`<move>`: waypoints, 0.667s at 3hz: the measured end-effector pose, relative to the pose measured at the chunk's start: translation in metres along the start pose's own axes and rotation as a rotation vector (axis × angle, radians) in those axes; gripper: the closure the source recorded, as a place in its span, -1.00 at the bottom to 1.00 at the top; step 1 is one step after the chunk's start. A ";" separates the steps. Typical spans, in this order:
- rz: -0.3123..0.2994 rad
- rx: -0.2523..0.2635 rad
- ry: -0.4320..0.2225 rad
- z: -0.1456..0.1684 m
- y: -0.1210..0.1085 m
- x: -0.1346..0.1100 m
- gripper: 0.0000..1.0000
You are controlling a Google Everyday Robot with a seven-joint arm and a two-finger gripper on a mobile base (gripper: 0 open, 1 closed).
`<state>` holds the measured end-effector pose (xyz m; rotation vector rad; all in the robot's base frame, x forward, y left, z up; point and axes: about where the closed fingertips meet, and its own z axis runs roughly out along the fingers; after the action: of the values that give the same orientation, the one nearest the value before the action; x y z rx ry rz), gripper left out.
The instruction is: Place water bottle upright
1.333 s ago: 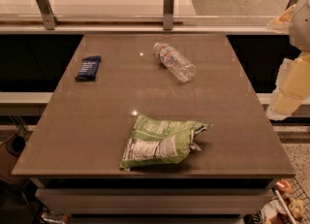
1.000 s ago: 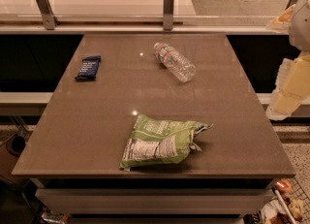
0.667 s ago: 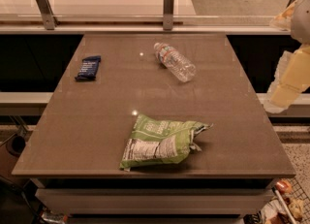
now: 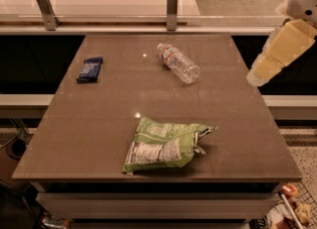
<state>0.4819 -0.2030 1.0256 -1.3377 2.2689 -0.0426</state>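
Camera view: hand [image 4: 258,73] right of table [image 4: 94,124]

A table [image 4: 94,124] fills the middle of the scene. On its far half, a little right of centre, a water bottle [image 4: 179,63] lies on its side, cap end pointing far and left, base pointing near and right. A small snack bar [image 4: 90,69] lies on the far left part of the table, well apart from the bottle. A crumpled snack bag [image 4: 163,146] lies flat near the front edge, about centre. Behind the table runs a ledge with two upright posts, one far left [image 4: 44,7], one centre [image 4: 172,7]. The gripper [image 4: 267,62] hangs off the table's right edge, right of the bottle, apart from it.
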 end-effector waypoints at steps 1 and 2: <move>0.121 0.017 0.015 0.010 -0.014 -0.014 -1.00; 0.236 0.041 0.053 0.022 -0.027 -0.026 -1.00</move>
<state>0.5238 -0.1904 1.0242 -1.0518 2.4416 -0.0435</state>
